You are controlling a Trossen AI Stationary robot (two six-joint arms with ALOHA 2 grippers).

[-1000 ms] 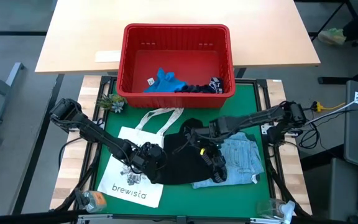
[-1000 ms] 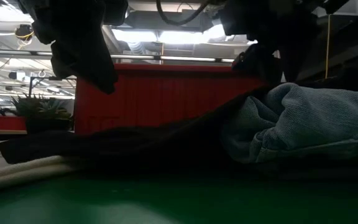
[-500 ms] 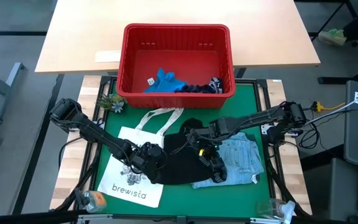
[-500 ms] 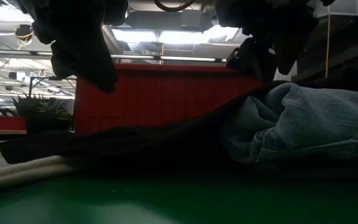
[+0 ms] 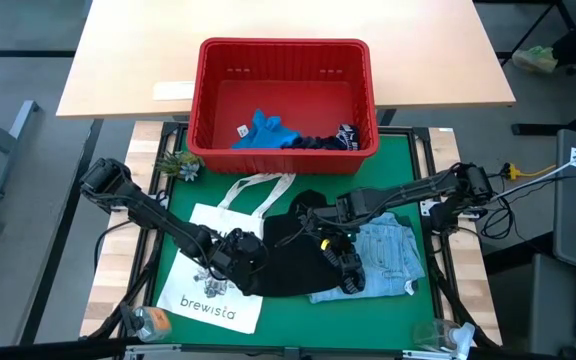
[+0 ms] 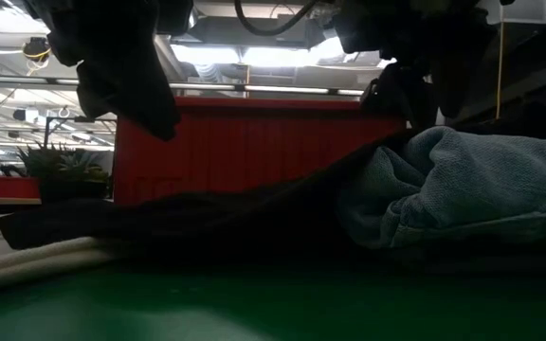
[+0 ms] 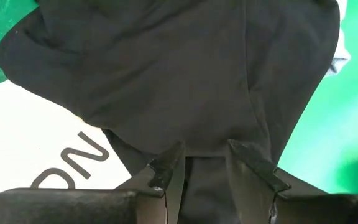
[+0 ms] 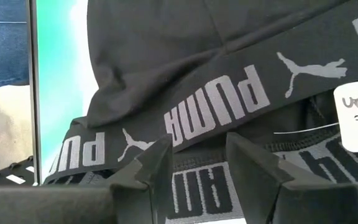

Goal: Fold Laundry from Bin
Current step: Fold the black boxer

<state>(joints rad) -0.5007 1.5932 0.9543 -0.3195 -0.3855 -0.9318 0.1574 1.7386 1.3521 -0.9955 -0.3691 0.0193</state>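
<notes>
High view first: I see the soft dark garment (image 5: 293,258) lying crumpled on the green mat (image 5: 408,160), overlapping the denim shirt (image 5: 383,255). My left gripper (image 5: 236,250) hovers part open over its left edge, my right gripper (image 5: 330,243) its printed elastic waistband. The slotted red bin (image 5: 284,92) sits well beyond.

The dark garment (image 5: 293,255) hides part of the tote bag (image 5: 213,265), whose printed lettering is cut off in the left wrist view. The white tag (image 8: 356,118) runs off the frame edge, its handwriting only partly readable.
</notes>
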